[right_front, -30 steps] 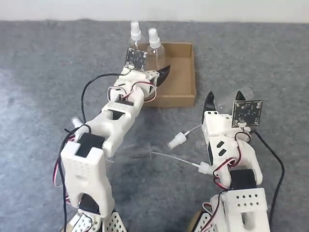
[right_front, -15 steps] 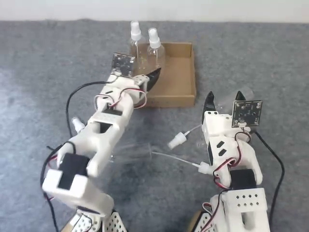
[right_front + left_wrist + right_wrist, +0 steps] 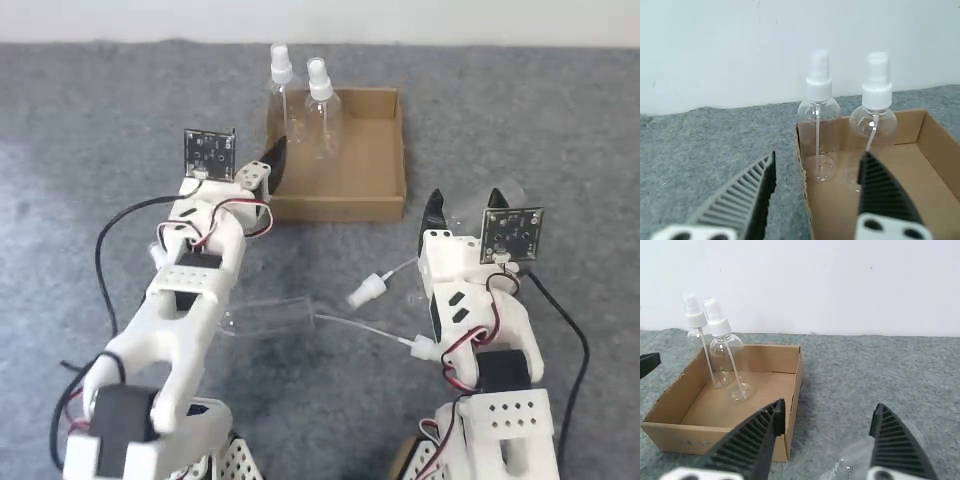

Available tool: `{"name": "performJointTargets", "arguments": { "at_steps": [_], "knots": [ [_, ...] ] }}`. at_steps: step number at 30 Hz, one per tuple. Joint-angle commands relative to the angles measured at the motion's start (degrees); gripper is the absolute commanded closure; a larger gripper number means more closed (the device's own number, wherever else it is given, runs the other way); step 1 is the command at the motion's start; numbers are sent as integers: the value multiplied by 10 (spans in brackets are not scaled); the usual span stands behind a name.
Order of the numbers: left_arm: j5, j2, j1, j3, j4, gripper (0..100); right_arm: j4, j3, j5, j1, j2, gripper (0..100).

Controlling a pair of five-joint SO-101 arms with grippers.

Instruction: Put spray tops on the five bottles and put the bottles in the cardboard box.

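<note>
Two clear plastic bottles with white spray tops [image 3: 322, 110] stand upright together in the far left corner of the shallow brown cardboard box [image 3: 340, 210], seemingly to leave floor for three more. The left gripper [image 3: 817, 160] hangs just outside the box's near left corner, jaws open and empty. The right gripper [image 3: 829, 407] sits off the box's near right corner with another clear bottle [image 3: 855, 465] partly visible inside it; whether it clamps that bottle cannot be told. A third clear bottle [image 3: 268, 314] lies on the grey carpeted tabletop [image 3: 540, 120] between the arms, with two loose white spray tops [image 3: 366, 292] near it. Judged: two of five done.
</note>
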Motion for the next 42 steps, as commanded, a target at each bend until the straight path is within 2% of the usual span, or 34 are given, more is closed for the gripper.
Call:
{"name": "performJointTargets", "arguments": {
  "at_steps": [1,8,13,22,27,32,36,42],
  "knots": [
    [-2,-53,-6,6,3,803,-13,-38,-5,2,-11,745],
    [-1,-112,-7,70,4,811,-13,-38,-5,1,-10,746],
    [-1,-167,-40,112,8,880,-13,-38,-5,0,-10,746],
    [1,-239,-75,118,160,985,-13,-38,-5,0,-9,747],
    [64,-264,-89,120,206,987,-13,-38,-4,0,-9,752],
    [70,-276,-105,137,213,987,-7,-50,34,-7,-6,846],
    [68,-299,-109,160,213,987,-7,-72,51,-24,59,857],
    [68,-349,-109,188,213,987,-12,-156,52,-23,239,859]
  ]
}}
